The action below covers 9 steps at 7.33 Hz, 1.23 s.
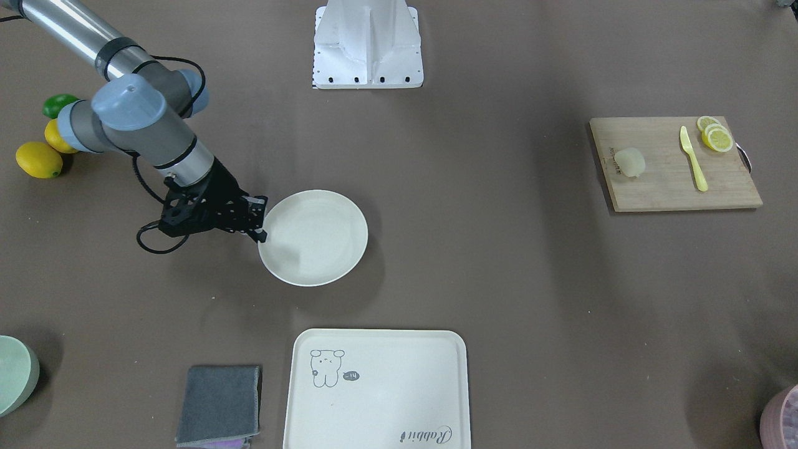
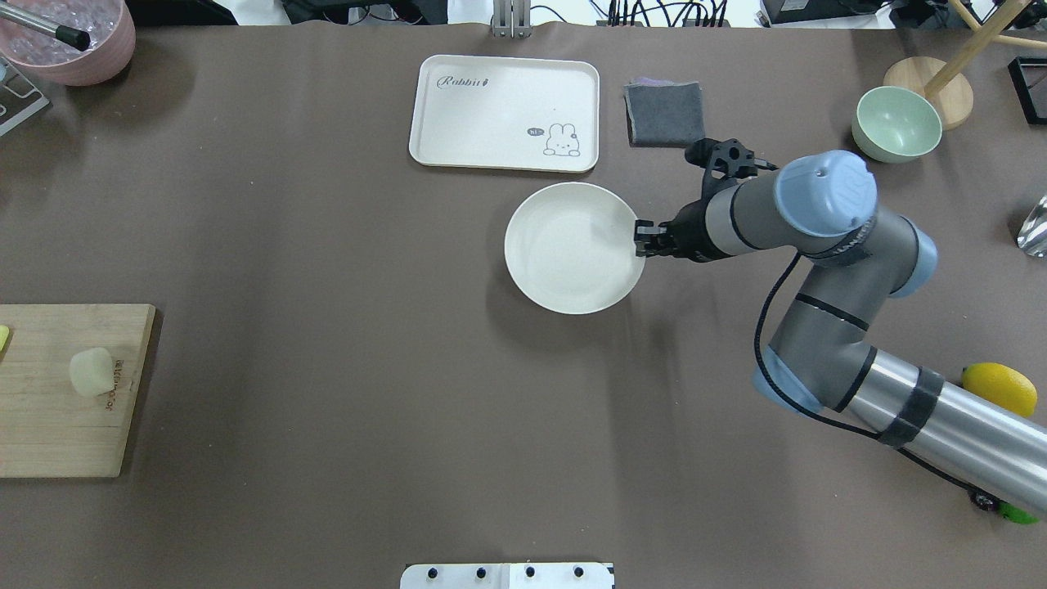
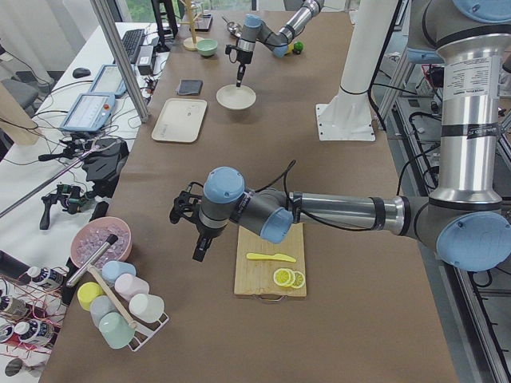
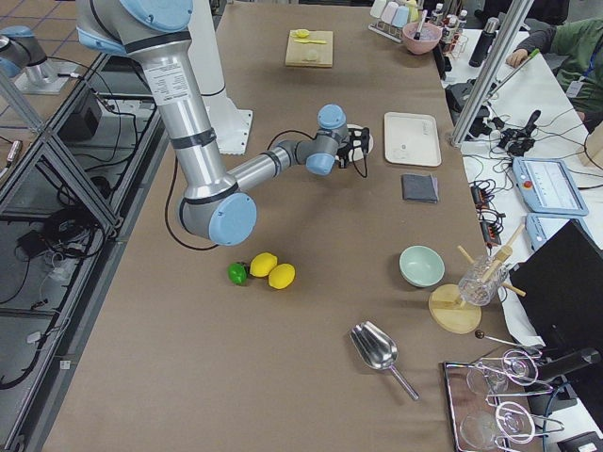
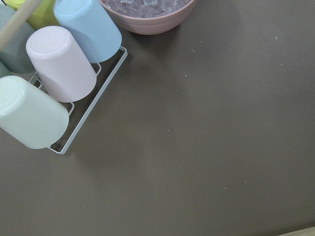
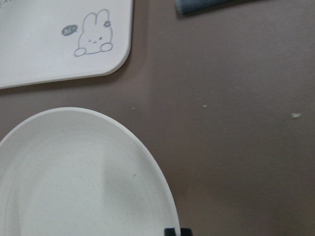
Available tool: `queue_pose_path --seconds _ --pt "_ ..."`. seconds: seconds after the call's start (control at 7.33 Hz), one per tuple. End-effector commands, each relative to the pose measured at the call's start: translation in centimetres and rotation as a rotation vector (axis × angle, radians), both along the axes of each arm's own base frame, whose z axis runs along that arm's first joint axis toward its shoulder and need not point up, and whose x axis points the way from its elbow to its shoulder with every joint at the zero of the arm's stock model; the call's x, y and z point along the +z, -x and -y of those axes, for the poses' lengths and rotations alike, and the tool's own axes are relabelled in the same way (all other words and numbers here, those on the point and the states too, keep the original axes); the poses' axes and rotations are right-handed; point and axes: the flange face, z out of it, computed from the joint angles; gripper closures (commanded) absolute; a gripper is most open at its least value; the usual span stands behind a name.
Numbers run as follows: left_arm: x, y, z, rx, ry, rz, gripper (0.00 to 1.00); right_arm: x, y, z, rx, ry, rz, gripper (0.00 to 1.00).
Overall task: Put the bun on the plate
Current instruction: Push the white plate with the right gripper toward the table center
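The bun [image 1: 629, 163] sits on a board [image 1: 661, 187], well apart from the empty plate [image 1: 318, 240] at mid-table. The right gripper [image 1: 260, 219] meets the plate's rim with its fingers narrow; they seem to pinch it. The left gripper [image 3: 200, 251] hovers beside the board, and its fingers cannot be judged. Pickup of the plate looks already begun. Next, the left gripper should probably move over the bun and close gently.

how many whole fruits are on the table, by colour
yellow lemons: 2
green lime: 1
total: 3
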Motion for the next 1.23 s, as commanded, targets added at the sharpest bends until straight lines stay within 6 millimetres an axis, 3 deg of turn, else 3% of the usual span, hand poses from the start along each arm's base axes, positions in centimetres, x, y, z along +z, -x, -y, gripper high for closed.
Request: queue_pose_path --seconds 0.0,0.27,0.55,0.68,0.82,0.95,1.09 --pt "0.3 0.0 0.0 0.0 0.007 0.001 0.01 -5.2 5.6 -2.0 0.007 0.0 -0.051 1.0" --pt "0.6 0.0 0.0 -0.001 0.012 0.0 0.01 -6.4 9.4 -5.1 0.008 0.003 -0.068 1.0" --pt "0.6 0.0 0.0 -0.001 0.015 0.001 0.01 -6.5 9.8 -5.7 -0.001 0.002 -0.069 1.0" --pt "0.5 0.0 0.0 -0.003 0.015 -0.001 0.01 -6.6 9.5 -5.4 0.002 0.003 -0.067 0.38" --pt "-0.8 -0.1 0.4 -0.056 0.045 -0.03 0.01 -6.7 8.8 -4.7 0.011 0.004 -0.064 0.0" --pt "-3.0 -1.2 0.3 -0.115 0.089 -0.075 0.01 -6.7 7.7 -3.5 0.008 0.019 -0.056 0.0" --pt "-4.5 -3.9 -0.2 -0.115 0.112 -0.106 0.01 -6.5 5.5 -1.8 -0.005 0.046 -0.041 0.0"
